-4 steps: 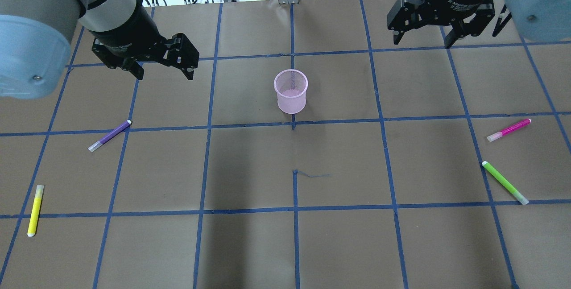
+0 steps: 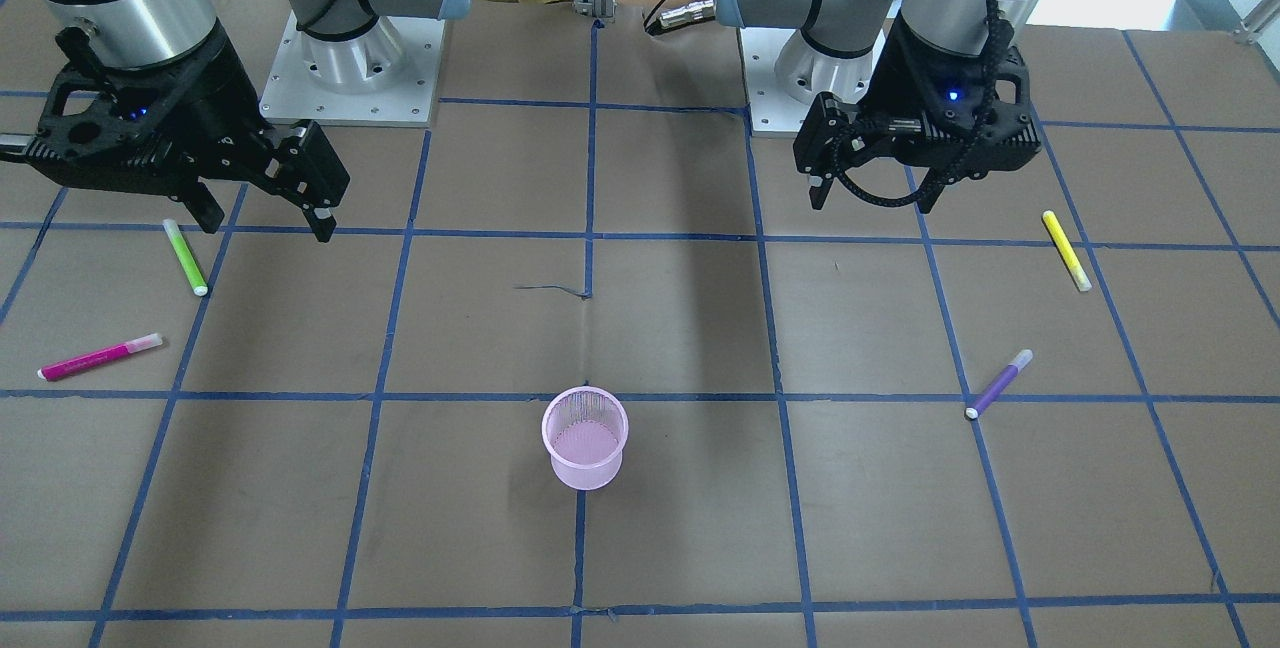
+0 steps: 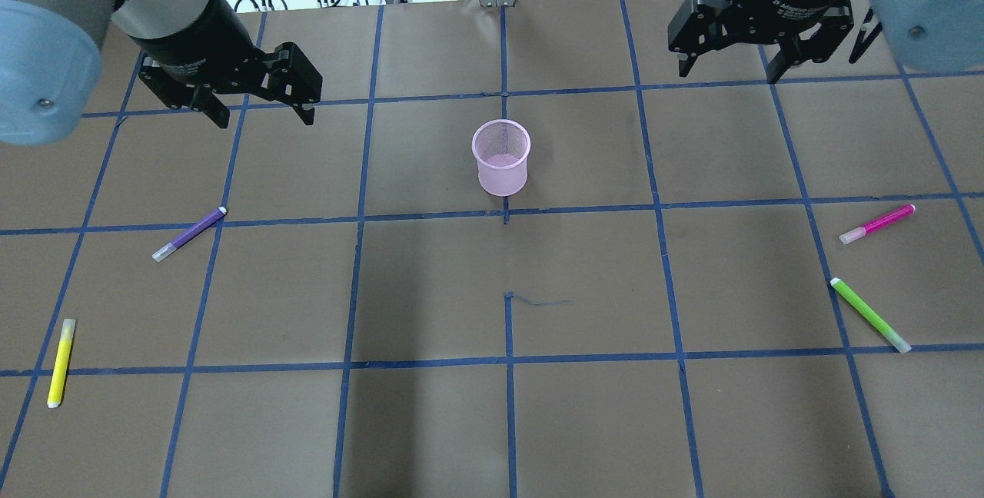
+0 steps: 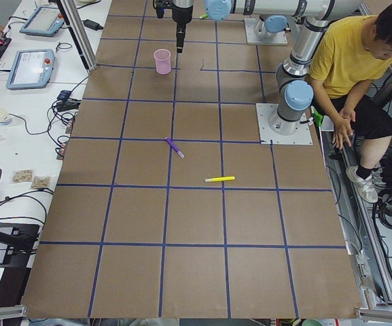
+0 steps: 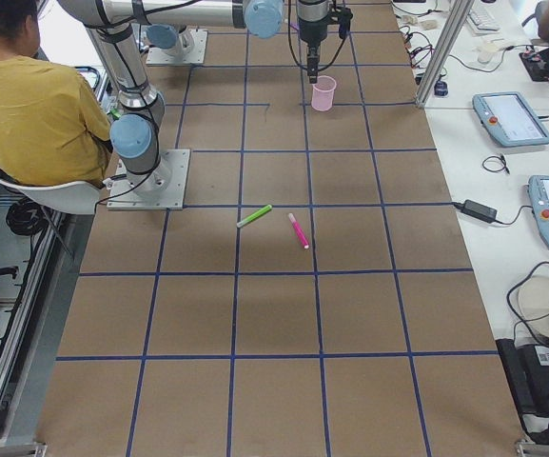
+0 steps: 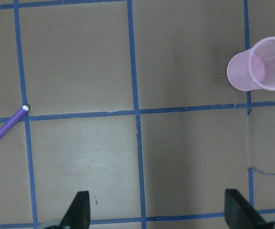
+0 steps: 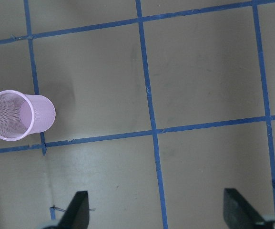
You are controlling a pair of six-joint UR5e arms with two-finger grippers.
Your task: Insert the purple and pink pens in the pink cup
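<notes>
Nearest the robot's base, you'll see a yellow pen (image 3: 61, 363) lying on the left half of the surface (image 3: 584, 406) and a green pen (image 3: 870, 314) on the right. A little farther out, the purple pen (image 3: 189, 234) lies on the left half and the pink pen (image 3: 877, 224) on the right. Both are well apart from the pink mesh cup (image 3: 501, 157), which stands upright on the centre line. The left gripper (image 3: 265, 120) and right gripper (image 3: 727, 74) hang above the surface, jaws spread wide and released.
</notes>
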